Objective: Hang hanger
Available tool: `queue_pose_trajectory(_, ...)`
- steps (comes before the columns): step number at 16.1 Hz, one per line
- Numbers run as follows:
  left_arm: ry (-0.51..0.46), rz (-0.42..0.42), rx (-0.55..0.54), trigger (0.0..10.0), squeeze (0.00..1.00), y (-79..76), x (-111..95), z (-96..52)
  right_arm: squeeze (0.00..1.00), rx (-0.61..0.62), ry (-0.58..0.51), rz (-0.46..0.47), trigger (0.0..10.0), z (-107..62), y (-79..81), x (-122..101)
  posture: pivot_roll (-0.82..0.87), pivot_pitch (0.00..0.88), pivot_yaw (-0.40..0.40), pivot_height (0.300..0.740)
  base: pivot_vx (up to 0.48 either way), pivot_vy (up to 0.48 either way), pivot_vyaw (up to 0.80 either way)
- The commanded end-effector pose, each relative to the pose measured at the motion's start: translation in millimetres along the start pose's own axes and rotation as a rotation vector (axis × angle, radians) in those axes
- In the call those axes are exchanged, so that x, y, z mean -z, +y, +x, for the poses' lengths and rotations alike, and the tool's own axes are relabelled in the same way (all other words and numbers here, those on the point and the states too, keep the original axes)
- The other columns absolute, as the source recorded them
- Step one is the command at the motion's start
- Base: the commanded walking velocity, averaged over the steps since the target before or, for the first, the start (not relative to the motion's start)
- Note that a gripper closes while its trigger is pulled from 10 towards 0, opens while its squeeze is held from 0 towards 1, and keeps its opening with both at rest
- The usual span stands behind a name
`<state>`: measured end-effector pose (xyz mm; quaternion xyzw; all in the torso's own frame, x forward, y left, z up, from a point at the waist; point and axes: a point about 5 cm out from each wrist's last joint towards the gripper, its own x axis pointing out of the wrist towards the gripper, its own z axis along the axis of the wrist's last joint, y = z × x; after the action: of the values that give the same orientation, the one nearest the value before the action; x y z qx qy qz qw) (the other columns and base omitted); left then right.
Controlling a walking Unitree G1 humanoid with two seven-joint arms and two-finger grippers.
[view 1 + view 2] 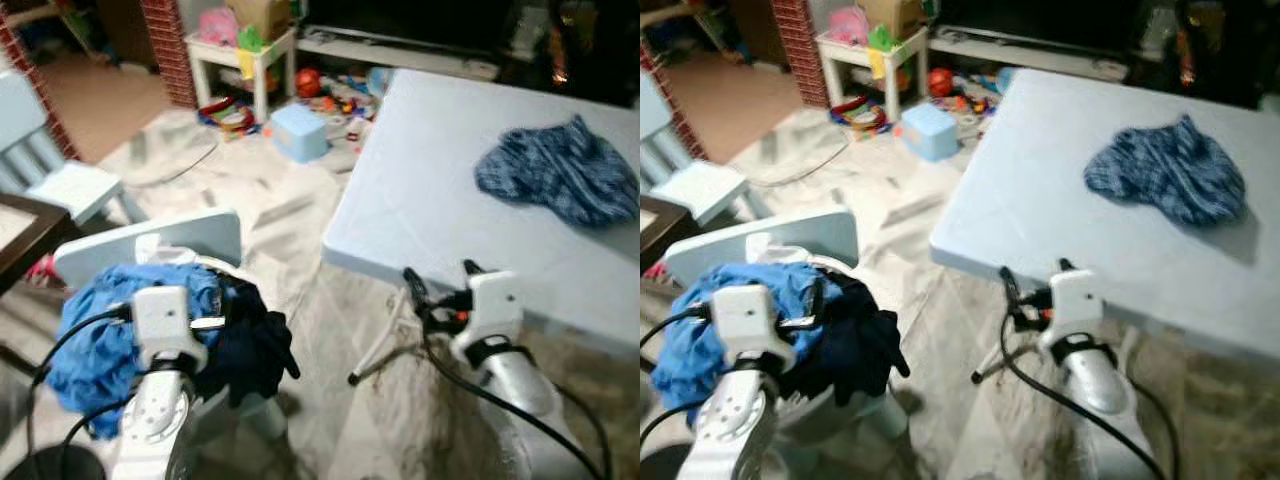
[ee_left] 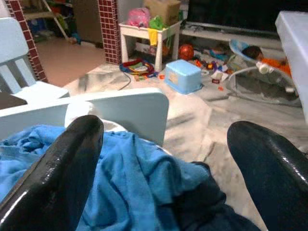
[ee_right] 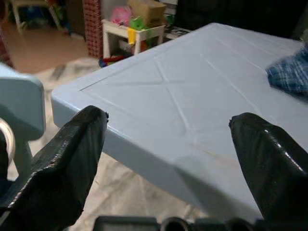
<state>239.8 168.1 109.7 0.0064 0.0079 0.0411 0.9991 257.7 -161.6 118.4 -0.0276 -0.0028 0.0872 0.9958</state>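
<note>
My left pincer (image 2: 163, 168) hangs over a heap of clothes, bright blue crumpled fabric (image 1: 95, 330) with a dark navy garment (image 1: 255, 350) beside it, piled on a pale blue plastic chair (image 1: 150, 245). Its two black fingers (image 2: 57, 178) stand wide apart, nothing between them. My right pincer (image 3: 168, 159) sits low at the near edge of the light blue folding table (image 1: 450, 180), fingers (image 3: 62, 159) also spread apart and empty; the wrist view looks across the tabletop. On the far right part of that table lies a blue plaid crumpled garment (image 1: 560, 170), well apart from the right pincer. I cannot make out a hanger anywhere in these views, and cannot tell whether one is buried in the clothes heap. Floor is pale with grey marble-like streaks. Further back: a light blue plastic box (image 1: 298, 132) on the floor, scattered small toys (image 1: 335, 95) near it, a small white side table (image 1: 240, 55) holding pink and green items, a red brick pillar (image 1: 165, 45), a second pale blue chair (image 1: 50, 170) at far left. Black cables (image 1: 480, 400) run along the right arm
</note>
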Motion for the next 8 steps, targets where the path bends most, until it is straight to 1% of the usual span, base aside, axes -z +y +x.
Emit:
queue_pose_trajectory(1, 0.037, 0.025, -0.05, 10.0, 0.0, 11.9, 7.0, -4.3, 0.0, -0.022, -0.016, 0.014, 10.0, 1.6, 6.8, -2.6, 0.05, 0.095, -0.068, 0.74, 0.0, 0.0, 0.8)
queue_pose_trajectory(2, 0.039, 0.025, -0.055, 10.0, 0.0, 11.6, 7.3, -4.5, 0.0, -0.019, -0.013, 0.017, 10.0, 1.2, 6.2, -2.0, 0.06, 0.096, -0.074, 0.74, 0.0, 0.0, 0.8)
queue_pose_trajectory(3, 0.039, 0.028, -0.057, 10.0, 0.0, 11.3, 7.3, -4.2, 0.0, -0.019, -0.004, 0.02, 10.0, 0.1, 6.9, -0.3, 0.06, 0.096, -0.074, 0.74, 0.0, 0.0, 0.43)
queue_pose_trajectory(8, 0.054, 0.02, -0.062, 10.0, 0.0, 11.1, 8.6, 0.9, 0.0, -0.013, -0.004, 0.033, 10.0, -0.7, 5.3, -0.8, 0.05, 0.096, -0.076, 0.74, 0.0, 0.0, 0.0)
